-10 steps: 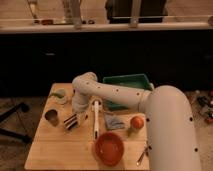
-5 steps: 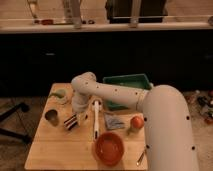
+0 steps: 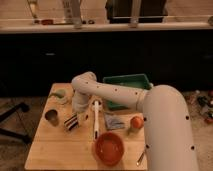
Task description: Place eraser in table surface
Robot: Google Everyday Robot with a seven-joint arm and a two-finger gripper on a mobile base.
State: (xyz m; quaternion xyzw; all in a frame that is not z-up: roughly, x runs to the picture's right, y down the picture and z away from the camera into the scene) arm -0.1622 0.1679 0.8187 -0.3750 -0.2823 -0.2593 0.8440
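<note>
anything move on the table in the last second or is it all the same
Nothing visibly changed. The gripper hangs at the small dark eraser with pale stripes on the light tan wooden table surface, just as before. The long white-handled brush, folded grey-blue cloth, orange bowl and green rectangular bin kept their places.

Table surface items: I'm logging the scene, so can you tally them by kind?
On the table surface, end effector low over the eraser:
Eraser: 1
Brush: 1
Cloth: 1
Green bin: 1
Orange bowl: 1
Cups: 2
Orange fruit: 1
Metal utensil: 1
Total: 9
</note>
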